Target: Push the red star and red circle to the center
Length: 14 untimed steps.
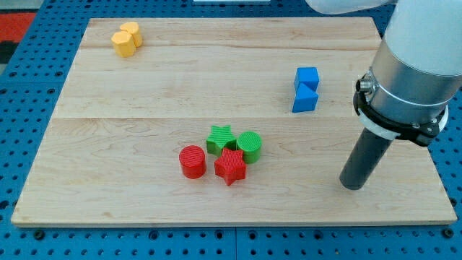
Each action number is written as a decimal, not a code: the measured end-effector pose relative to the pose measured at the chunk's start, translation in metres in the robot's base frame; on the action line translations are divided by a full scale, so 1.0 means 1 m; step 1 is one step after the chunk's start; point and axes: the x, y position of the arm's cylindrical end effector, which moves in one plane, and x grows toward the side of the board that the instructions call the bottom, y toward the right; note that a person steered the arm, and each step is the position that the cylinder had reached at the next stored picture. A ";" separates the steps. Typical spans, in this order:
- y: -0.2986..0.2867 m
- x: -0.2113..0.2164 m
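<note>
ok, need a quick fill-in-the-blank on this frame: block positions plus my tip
The red star touches the green star and the green ____.
The yellow block sits near the view's top ____ corner.
My tip is to the view's ____ of the red circle.
Missing: circle; left; right

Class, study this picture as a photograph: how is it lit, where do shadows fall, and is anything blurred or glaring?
Camera view: lighting is soft and even; the red star and red circle are sharp, with only faint shadows at their bases; no harsh glare on the wooden board; my tip, far to their right, is in focus; the arm's pale upper housing is cropped.
</note>
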 end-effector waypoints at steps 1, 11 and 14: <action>-0.018 0.000; -0.223 -0.007; -0.265 0.006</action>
